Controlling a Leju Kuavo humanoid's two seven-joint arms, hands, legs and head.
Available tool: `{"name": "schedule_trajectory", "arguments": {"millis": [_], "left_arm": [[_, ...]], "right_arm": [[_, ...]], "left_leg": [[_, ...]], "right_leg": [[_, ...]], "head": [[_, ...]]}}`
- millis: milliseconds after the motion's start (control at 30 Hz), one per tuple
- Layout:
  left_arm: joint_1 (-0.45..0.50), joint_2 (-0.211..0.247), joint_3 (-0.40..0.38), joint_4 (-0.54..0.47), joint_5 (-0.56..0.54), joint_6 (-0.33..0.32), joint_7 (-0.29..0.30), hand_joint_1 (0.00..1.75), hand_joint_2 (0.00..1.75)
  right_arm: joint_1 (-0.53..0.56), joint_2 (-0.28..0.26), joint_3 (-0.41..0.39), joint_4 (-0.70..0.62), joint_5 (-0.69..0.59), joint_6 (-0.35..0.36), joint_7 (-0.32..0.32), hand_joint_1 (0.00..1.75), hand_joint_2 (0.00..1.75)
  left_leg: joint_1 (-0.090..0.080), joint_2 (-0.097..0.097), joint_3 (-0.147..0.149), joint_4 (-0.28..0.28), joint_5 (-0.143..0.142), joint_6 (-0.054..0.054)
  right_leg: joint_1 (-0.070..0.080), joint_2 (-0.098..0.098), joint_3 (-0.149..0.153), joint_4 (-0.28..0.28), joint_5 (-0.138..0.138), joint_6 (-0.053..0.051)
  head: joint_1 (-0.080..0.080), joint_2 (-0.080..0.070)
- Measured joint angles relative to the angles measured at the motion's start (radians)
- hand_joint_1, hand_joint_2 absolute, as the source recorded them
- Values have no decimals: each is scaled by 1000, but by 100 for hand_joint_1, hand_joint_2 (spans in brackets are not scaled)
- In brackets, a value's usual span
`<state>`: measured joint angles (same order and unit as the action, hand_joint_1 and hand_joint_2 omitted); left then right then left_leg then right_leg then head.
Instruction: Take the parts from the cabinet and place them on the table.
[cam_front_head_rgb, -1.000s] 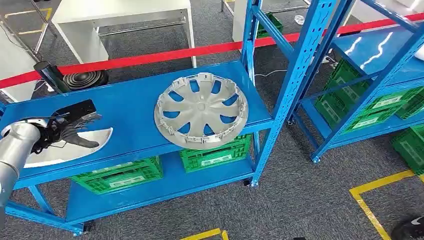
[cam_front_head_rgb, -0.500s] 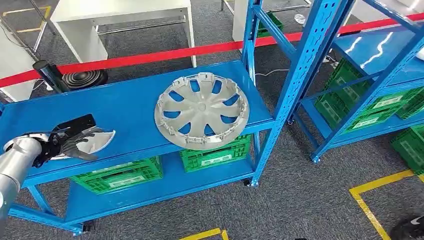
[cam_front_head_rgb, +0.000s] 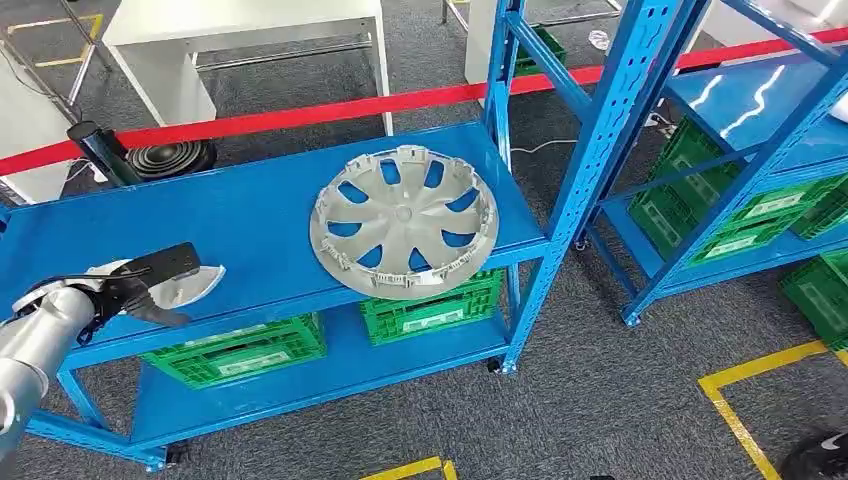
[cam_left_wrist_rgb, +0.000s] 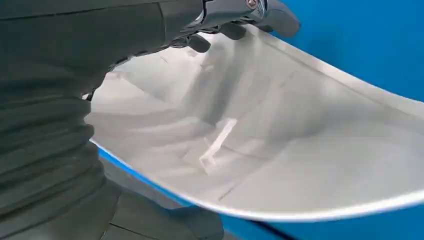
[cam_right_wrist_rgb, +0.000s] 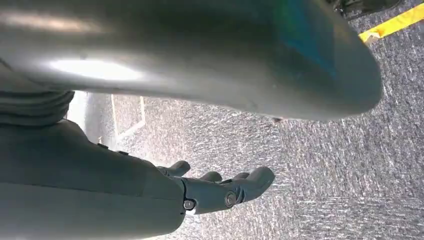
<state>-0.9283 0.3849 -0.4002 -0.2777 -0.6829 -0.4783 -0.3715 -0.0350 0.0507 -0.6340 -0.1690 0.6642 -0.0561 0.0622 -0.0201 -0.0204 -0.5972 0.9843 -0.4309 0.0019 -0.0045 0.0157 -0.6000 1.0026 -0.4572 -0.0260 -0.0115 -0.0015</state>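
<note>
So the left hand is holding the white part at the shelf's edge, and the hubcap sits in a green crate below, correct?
Not quite. The left hand does hold the white part at the shelf edge, but the head view shows the hubcap lying on top of that same blue shelf, above the green crates, not in one.

Warehouse floor: blue steel racking (cam_front_head_rgb: 560, 190), green crates (cam_front_head_rgb: 430, 310), yellow floor markings (cam_front_head_rgb: 740, 420).

light: bright, even | glare: right shelf (cam_front_head_rgb: 745, 95) | blur: both wrist views soft | shadows: faint
</note>
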Motion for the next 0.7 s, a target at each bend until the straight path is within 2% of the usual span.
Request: {"name": "schedule_trajectory", "arguments": {"millis": [33,100,200,400,700], "left_arm": [[2,-3,-9,-1,-19,28,13,175,175],[6,-12,-34,-2,-62,95,38,175,175],[8,-25,-69,-2,-109,157,64,175,175],[4,-42,-115,-4,-137,187,78,175,175],[5,-46,-132,-4,-143,195,75,175,175]], "right_arm": [[0,0,0,0,1,0,0,0,0],[0,0,0,0,2,-1,0,0,0],[-1,0,-1,0,6,-2,3,0,0],[-1,0,-1,0,11,-7,8,0,0],[-1,0,-1,0,16,-3,10,0,0]], "left_leg": [[0,0,0,0,0,0],[0,0,1,0,0,0],[0,0,1,0,0,0],[0,0,6,0,-1,1],[0,0,11,0,-1,1]], "right_leg": [[0,0,0,0,0,0],[0,0,0,0,0,0],[0,0,2,0,0,0],[0,0,6,0,-1,1],[0,0,11,0,-1,1]], "head": [[0,0],[0,0],[0,0],[0,0],[0,0]]}}
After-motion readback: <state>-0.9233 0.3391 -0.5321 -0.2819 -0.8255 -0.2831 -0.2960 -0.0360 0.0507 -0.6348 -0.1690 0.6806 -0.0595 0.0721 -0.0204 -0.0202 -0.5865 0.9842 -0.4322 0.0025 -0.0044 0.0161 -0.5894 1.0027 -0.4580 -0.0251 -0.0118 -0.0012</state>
